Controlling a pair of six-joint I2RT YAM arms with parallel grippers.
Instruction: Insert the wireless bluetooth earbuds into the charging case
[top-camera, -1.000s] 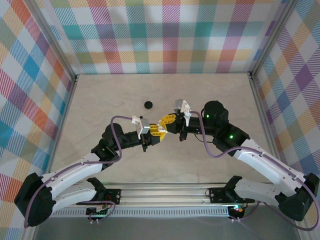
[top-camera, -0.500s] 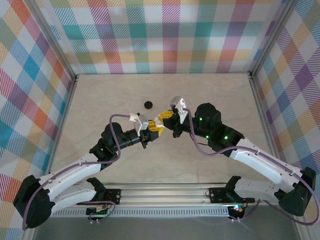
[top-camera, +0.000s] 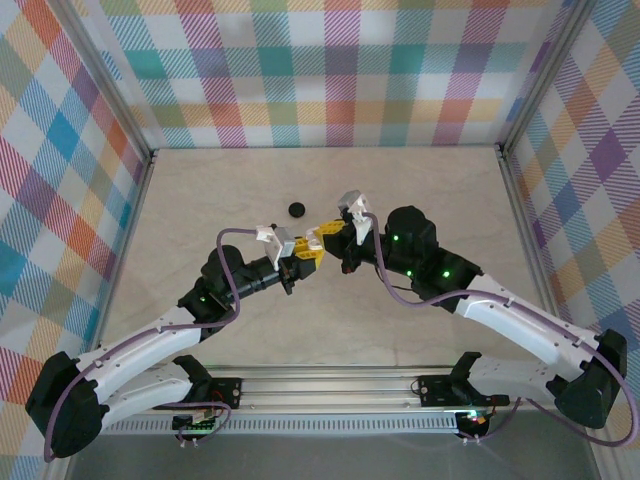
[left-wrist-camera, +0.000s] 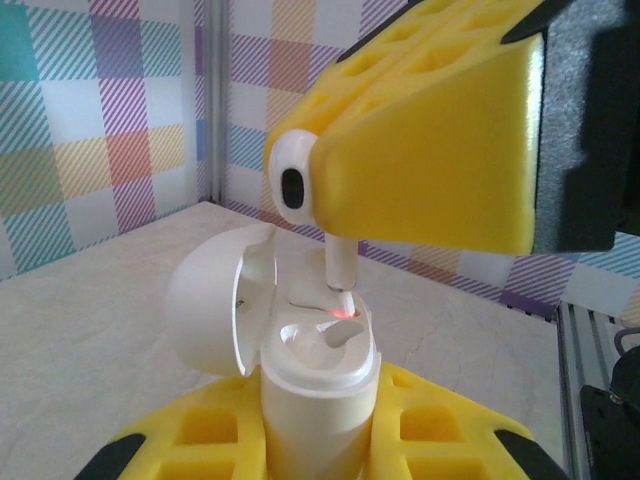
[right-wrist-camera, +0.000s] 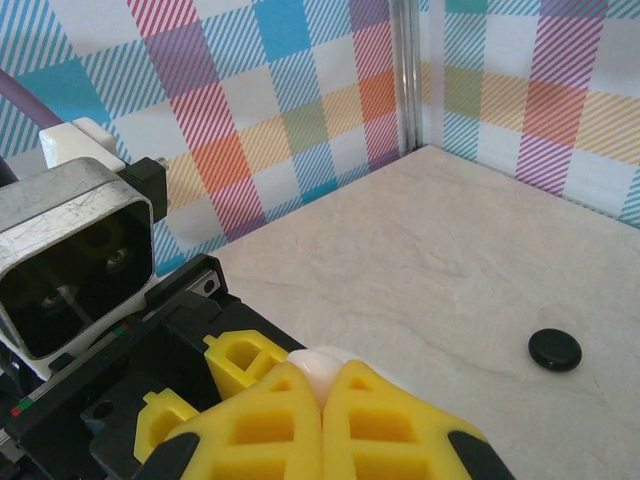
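The right tool's (right-wrist-camera: 322, 400) earbud (left-wrist-camera: 297, 185) stands stem-down in the left tool's (left-wrist-camera: 320, 450) case (left-wrist-camera: 320, 385).

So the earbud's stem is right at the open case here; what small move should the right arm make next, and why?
Probably ease the right gripper straight down a little. The left gripper holds the charging case upright, lid open, and the earbud has its stem tip at a socket's mouth, head well above the rim, so it is not yet seated.
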